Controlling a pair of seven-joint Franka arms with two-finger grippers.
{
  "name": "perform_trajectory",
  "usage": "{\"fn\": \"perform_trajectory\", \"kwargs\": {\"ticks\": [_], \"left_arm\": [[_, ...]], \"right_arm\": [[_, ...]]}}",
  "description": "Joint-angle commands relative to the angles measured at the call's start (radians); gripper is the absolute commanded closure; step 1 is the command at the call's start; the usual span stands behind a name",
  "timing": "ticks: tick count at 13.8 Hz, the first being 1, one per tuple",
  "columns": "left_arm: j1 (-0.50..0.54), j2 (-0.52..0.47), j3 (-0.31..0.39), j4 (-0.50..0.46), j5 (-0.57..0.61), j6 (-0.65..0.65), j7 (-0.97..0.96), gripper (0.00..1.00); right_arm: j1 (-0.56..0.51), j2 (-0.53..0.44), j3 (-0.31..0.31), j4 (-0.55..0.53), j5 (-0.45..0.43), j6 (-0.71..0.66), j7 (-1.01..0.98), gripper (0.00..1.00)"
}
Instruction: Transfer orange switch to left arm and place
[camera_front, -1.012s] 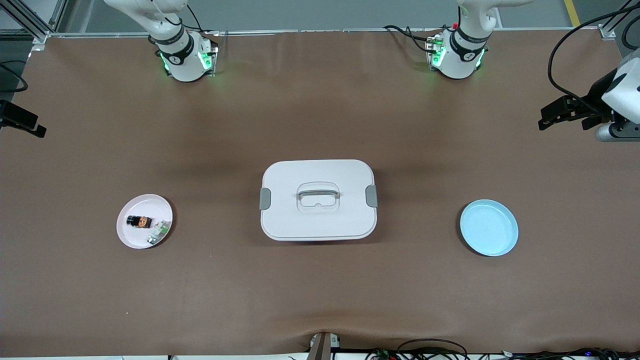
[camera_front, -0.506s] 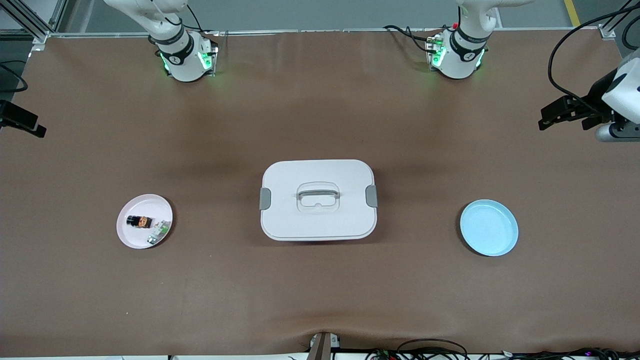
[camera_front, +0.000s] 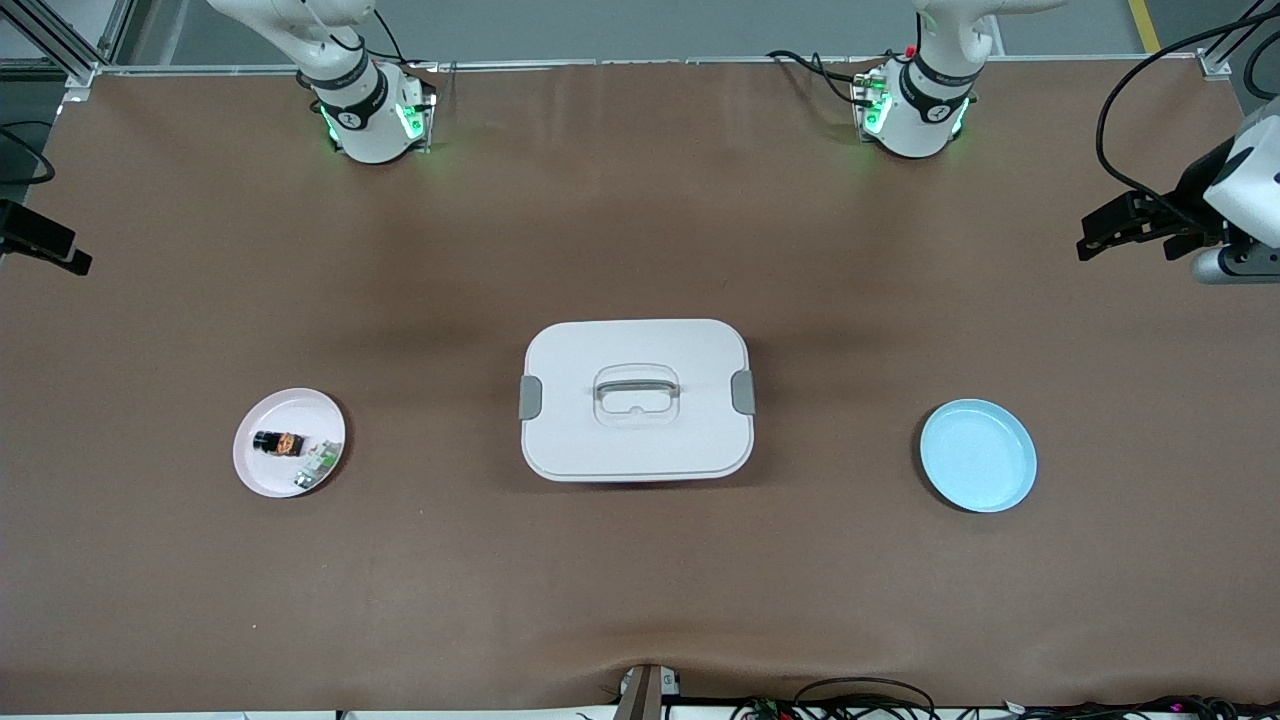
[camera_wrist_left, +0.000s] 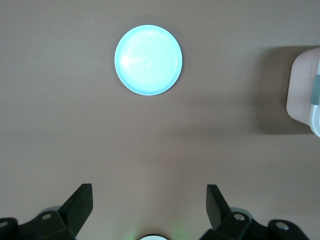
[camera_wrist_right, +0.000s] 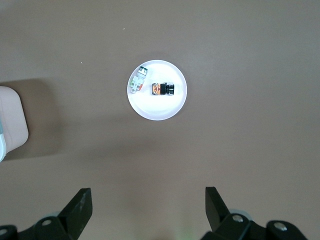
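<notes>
Orange switch (camera_front: 278, 442) on pink plate (camera_front: 262, 476), unlabelled.

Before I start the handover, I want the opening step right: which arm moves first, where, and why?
Probably the right claw should come straight down toward the orange switch. It lies on the pink plate at the right arm's end, beside a green-and-white part. That claw is open above the plate; the box sits mid-table, clear of that descent.

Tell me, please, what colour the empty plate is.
Light blue; the empty plate shows best in the left wrist view.
</notes>
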Motion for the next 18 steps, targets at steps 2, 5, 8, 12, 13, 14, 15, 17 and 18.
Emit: {"fn": "perform_trajectory", "kwargs": {"ticks": [2,5,8,12,13,14,15,17,18], "left_arm": [[-0.011,-0.001,-0.022,0.027,0.007,-0.009,0.006,0.00],[-0.016,-0.001,-0.131,0.075,0.002,-0.015,0.003,0.00],[-0.020,0.013,-0.193,0.072,-0.068,-0.015,0.010,0.00],[-0.036,0.134,-0.198,0.087,-0.298,-0.008,0.012,0.00],[-0.037,0.169,-0.199,0.123,-0.343,-0.006,0.012,0.00],[-0.054,0.201,-0.199,0.157,-0.366,-0.003,0.012,0.00],[-0.078,0.228,-0.199,0.185,-0.374,0.023,0.004,0.00],[-0.126,0.254,-0.199,0.197,-0.419,0.136,0.007,0.00],[-0.149,0.255,-0.198,0.197,-0.429,0.206,0.010,0.00]], "right_arm": [[-0.001,-0.014,0.002,0.000,-0.001,-0.011,0.009,0.00],[-0.001,-0.015,0.002,0.000,-0.001,-0.011,0.009,0.00],[-0.001,-0.014,0.000,0.000,-0.001,-0.011,0.008,0.00],[-0.004,-0.014,0.000,0.000,-0.001,-0.011,0.008,0.00],[-0.004,-0.014,0.000,0.000,-0.001,-0.010,0.008,0.00],[-0.004,-0.014,0.000,0.000,-0.001,-0.011,0.008,0.00],[-0.004,-0.014,0.000,0.000,-0.001,-0.011,0.008,0.00],[-0.004,-0.014,0.000,0.000,-0.001,-0.011,0.008,0.00],[-0.004,-0.014,0.000,0.000,-0.001,-0.011,0.008,0.00]]}}
